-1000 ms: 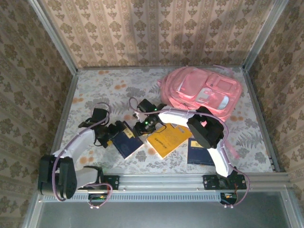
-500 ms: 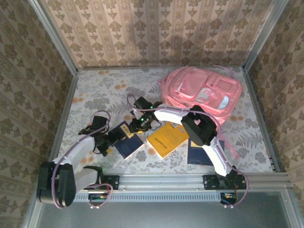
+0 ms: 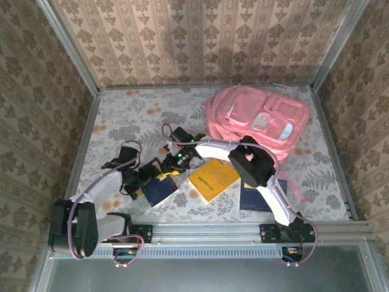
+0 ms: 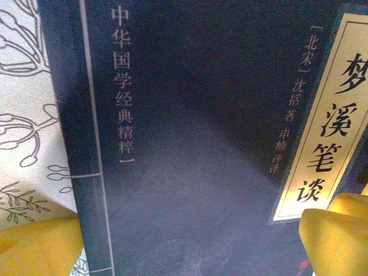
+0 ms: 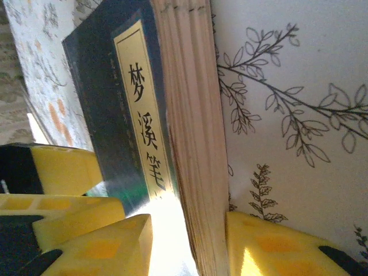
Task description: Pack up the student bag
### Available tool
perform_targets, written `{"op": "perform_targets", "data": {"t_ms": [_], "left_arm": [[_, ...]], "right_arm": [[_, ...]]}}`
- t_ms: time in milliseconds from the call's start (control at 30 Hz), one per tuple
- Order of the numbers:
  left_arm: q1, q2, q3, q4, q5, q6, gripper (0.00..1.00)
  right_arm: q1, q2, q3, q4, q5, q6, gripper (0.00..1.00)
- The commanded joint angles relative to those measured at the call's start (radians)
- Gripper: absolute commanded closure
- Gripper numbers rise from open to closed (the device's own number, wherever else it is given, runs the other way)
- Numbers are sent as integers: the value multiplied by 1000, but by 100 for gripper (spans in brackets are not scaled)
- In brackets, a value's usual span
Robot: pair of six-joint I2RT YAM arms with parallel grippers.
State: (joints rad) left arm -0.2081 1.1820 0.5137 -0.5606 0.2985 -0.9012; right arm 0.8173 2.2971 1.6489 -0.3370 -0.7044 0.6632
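Floral table (image 3: 121,115) | left fingers (image 4: 34,247) wide | right fingers (image 5: 98,241) closing around book (image 3: 159,187) edge | student bag (image 3: 258,118) back-right

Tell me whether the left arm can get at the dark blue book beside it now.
Probably yes: the open left gripper hangs close over the dark blue book, nothing between; the right gripper straddles its page edge, though.

Damask-patterned walls (image 3: 200,42); pale floral tablecloth (image 3: 130,115)
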Motion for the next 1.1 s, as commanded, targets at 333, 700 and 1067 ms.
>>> {"op": "perform_targets", "data": {"t_ms": [333,700,1067], "left_arm": [[-21,4,-26,125,74,12,0],[12,-208,118,-160,-54,54,0],[38,-248,162,-2,174,79,0]], "right_arm": [[3,-21,-89,141,-112,92,87],[-132,-213,-315,444,-135,242,100],[-213,-351,-488,898,-209,530,100]]}}
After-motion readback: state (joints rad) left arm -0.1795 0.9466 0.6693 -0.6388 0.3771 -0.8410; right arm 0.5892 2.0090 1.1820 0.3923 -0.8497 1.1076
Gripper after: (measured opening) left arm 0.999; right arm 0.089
